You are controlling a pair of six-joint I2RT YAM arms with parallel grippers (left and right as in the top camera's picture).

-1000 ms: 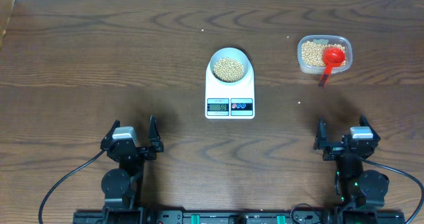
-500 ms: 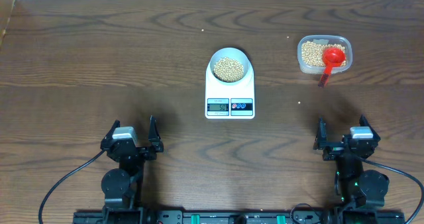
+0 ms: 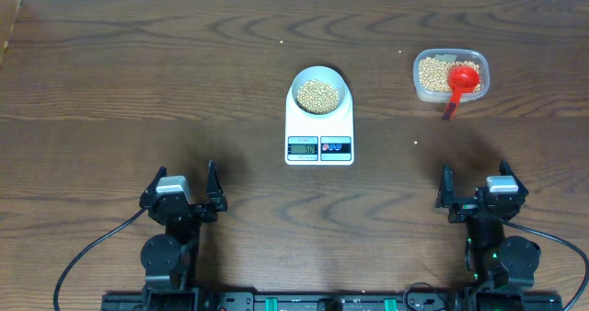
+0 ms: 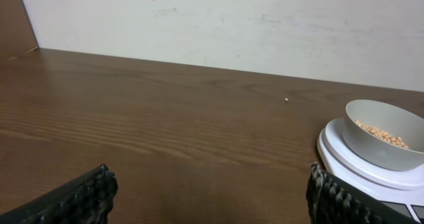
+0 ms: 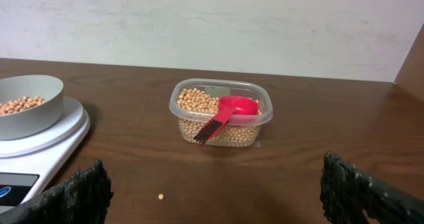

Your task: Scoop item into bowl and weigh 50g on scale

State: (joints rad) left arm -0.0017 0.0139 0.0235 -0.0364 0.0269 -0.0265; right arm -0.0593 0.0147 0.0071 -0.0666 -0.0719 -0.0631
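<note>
Bowl (image 3: 318, 71) of beans (image 3: 318, 96) on scale (image 3: 304, 128) | red scoop (image 3: 465, 76) in tub (image 3: 451, 51), 2 o'clock | left gripper (image 3: 184, 180), 7 o'clock, right gripper (image 3: 475, 180), 5 o'clock, both agape

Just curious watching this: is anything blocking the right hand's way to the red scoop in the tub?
Nothing visible does: only bare table lies between the right hand and the red scoop; one stray bean lies aside.

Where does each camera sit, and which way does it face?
Overhead: above the table, looking straight down; left gripper and right gripper at bottom.
Left wrist: low, facing the back wall; own fingertips in bottom corners.
Right wrist: low, facing the tub; own fingertips likewise.
Both wrist views show the bowl on the scale.
</note>
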